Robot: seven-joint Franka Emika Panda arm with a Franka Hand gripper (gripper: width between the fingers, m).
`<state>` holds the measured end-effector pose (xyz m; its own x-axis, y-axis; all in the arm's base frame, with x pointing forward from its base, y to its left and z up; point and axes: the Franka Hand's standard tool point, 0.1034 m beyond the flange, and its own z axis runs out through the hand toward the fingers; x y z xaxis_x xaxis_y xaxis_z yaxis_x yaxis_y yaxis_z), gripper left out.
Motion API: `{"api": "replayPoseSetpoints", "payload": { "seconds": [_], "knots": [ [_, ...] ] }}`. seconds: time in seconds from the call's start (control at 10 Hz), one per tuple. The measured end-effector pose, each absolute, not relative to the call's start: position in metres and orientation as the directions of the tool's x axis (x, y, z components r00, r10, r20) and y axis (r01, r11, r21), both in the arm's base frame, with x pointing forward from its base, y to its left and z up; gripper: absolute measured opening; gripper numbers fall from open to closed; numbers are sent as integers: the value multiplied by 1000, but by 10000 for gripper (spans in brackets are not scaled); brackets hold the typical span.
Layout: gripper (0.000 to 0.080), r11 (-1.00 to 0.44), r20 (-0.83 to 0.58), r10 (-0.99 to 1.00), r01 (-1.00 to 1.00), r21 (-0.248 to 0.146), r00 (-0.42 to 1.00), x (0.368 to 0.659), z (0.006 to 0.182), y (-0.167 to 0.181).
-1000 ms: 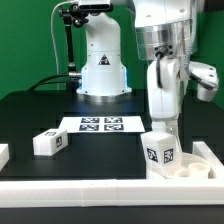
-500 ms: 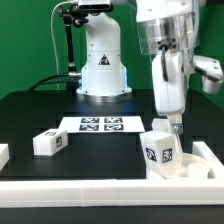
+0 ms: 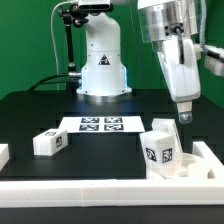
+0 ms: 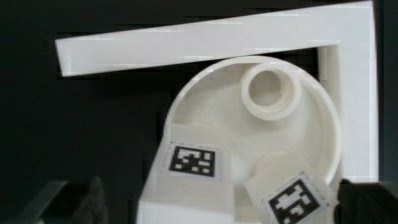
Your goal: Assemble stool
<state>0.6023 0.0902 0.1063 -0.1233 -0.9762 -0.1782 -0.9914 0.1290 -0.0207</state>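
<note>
Stool seat tucked into white frame's corner, leg upright at its edge; jaws spread empty above.

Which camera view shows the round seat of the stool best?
The wrist view: the seat fills the picture from above, its hole and a tag clear. The exterior view shows only a low edge of the seat, partly behind the upright leg.

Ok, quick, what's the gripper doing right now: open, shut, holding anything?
Gripper: open, holding nothing, hanging clear above the leg and the seat.
</note>
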Motion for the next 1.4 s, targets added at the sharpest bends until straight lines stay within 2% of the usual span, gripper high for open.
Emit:
{"api": "replayPoseSetpoints", "payload": {
  "seconds": [0.1, 0.2, 0.3, 0.5, 1.0, 1.1, 1.3, 1.4],
  "knots": [
    [649, 28, -175, -984, -999, -38, -21, 602, 106, 90],
    [649, -141, -150, -978, -989, -39, 146, 599, 105, 92],
    [649, -250, -141, -957, -967, -45, 254, 599, 106, 92],
    [649, -562, -103, -819, -825, -55, 565, 603, 112, 93],
    [649, -809, -74, -577, -581, -84, 813, 603, 111, 92],
    [649, -896, -48, -437, -439, -70, 898, 602, 111, 92],
    [649, -963, -32, -259, -261, -67, 965, 602, 111, 91],
    [649, -992, -21, -101, -102, -70, 995, 603, 110, 89]
  ]
}}
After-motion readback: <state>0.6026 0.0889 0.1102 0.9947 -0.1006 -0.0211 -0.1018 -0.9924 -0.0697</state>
